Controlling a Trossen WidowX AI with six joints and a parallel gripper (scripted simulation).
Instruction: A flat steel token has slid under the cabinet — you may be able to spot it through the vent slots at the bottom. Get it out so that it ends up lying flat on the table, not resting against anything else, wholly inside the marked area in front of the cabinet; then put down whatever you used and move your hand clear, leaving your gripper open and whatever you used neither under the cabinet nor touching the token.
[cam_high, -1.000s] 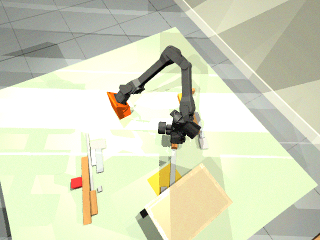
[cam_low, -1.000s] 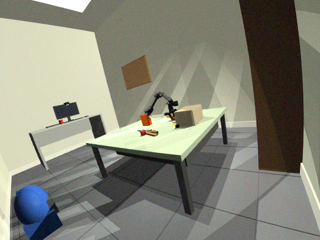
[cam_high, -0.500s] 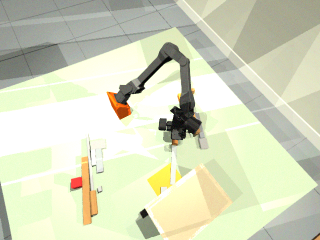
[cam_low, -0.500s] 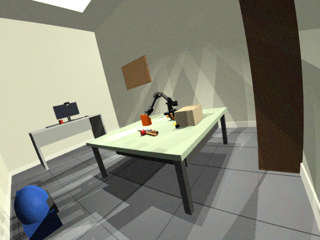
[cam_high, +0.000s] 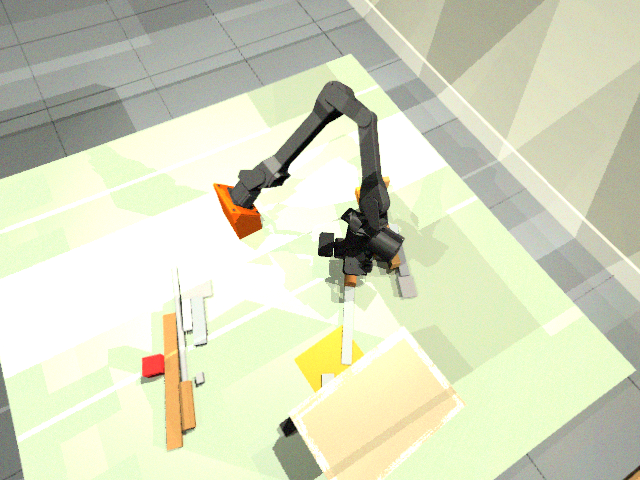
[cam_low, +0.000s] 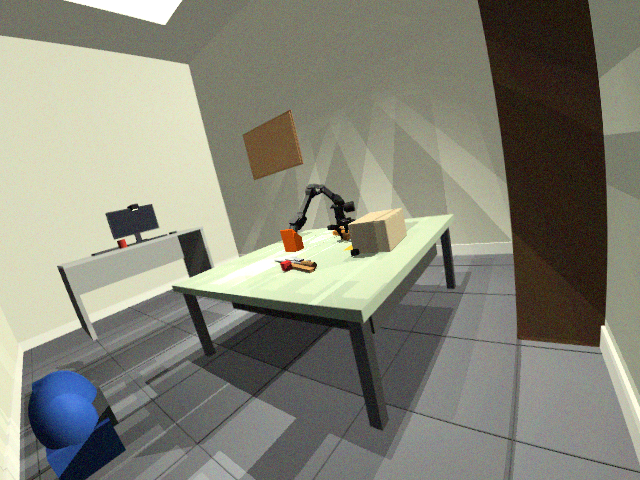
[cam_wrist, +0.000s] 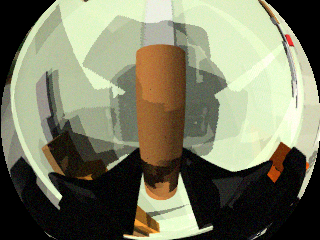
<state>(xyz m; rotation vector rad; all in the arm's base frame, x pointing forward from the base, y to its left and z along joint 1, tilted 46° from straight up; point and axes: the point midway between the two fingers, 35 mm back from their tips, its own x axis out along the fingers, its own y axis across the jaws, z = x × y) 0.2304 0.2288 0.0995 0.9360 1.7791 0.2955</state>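
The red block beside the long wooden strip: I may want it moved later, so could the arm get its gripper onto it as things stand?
Probably not right away. The gripper is shut on the wooden-handled tool. Otherwise the red block lies uncovered on the table.
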